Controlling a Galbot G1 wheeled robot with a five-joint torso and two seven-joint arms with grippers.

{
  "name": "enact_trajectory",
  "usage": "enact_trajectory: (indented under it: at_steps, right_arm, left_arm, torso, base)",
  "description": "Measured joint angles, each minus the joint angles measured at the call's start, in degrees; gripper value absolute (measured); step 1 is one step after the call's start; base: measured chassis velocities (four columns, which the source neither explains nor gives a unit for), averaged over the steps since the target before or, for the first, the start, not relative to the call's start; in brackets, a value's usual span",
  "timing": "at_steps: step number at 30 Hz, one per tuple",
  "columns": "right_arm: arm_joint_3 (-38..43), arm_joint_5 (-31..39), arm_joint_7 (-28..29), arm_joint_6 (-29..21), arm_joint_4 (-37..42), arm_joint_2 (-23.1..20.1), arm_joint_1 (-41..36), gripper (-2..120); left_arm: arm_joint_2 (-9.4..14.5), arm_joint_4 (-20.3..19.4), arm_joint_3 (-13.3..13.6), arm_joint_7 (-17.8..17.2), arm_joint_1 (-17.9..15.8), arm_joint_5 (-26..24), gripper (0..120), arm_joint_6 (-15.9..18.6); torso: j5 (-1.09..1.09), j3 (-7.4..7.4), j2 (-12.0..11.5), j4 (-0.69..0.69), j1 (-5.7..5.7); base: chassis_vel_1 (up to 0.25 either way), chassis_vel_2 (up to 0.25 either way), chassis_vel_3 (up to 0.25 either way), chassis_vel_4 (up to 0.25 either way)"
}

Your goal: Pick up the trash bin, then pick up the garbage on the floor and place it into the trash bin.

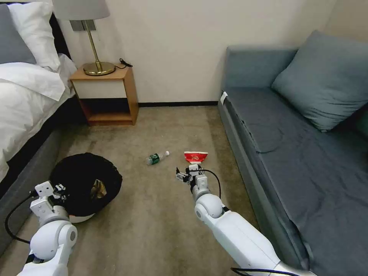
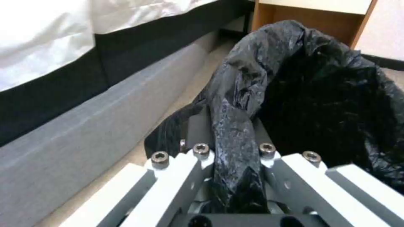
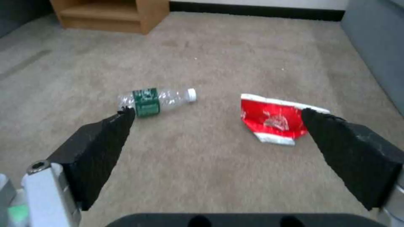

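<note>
The trash bin (image 1: pixel 82 180), white with a black bag over its rim, hangs tilted at the lower left beside the bed. My left gripper (image 1: pixel 62 192) is shut on its near rim, and the left wrist view shows the bag (image 2: pixel 328 94) pinched in the gripper (image 2: pixel 229 118). A dark-and-gold wrapper (image 1: pixel 99 189) lies inside the bin. On the carpet lie a clear bottle (image 1: pixel 157 157) (image 3: pixel 156 99) with a green label and a red-and-white carton (image 1: pixel 196 156) (image 3: pixel 271 118). My right gripper (image 1: pixel 186 173) (image 3: pixel 218 113) is open, low over the carpet just short of both, closer to the carton.
A bed (image 1: pixel 27 96) runs along the left and a grey-blue sofa (image 1: pixel 291 145) along the right. A wooden nightstand (image 1: pixel 105 96) with a brass lamp (image 1: pixel 96 57) stands against the far wall. Open carpet (image 1: pixel 153 214) lies between the arms.
</note>
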Motion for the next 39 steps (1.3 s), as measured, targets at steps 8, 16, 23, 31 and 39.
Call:
enact_trajectory:
  at_steps: [8,16,23,31,39]
  right_arm:
    - [-0.3,0.0,0.0,0.0,0.0,0.0,0.0,100]
    - [-1.1,-0.5,0.0,0.0,-0.1,0.3,-0.8,100]
    - [-1.2,-0.8,0.1,0.0,-0.3,0.4,-1.1,100]
    - [-1.5,-0.9,-0.1,0.0,-0.7,0.6,-1.0,100]
    - [-2.9,-1.5,-0.9,0.9,-1.6,0.7,-0.9,100]
  left_arm:
    - [0.2,-0.1,-0.2,0.5,0.6,1.3,4,-0.2]
    - [0.1,-0.7,-0.4,0.3,1.1,1.9,4,-0.3]
    - [0.0,-0.7,-0.6,0.3,1.7,2.6,4,-0.3]
    - [-0.2,-0.3,-0.8,0.3,1.8,3.0,4,-0.5]
    - [-0.3,-0.1,-0.7,0.3,1.4,3.2,4,-0.6]
  torso:
    - [0.0,0.0,0.0,-0.01,0.0]
    - [0.01,0.0,0.0,0.01,0.0]
    - [0.0,0.0,0.0,-0.01,0.0]
    - [0.01,0.0,0.0,0.01,0.0]
    - [0.0,0.0,0.0,0.0,0.0]
  base:
    - [-0.135,0.132,0.128,-0.122]
    - [-0.125,0.14,0.133,-0.121]
    - [-0.148,0.146,0.131,-0.153]
    - [-0.137,0.142,0.135,-0.126]
    - [-0.142,0.136,0.135,-0.14]
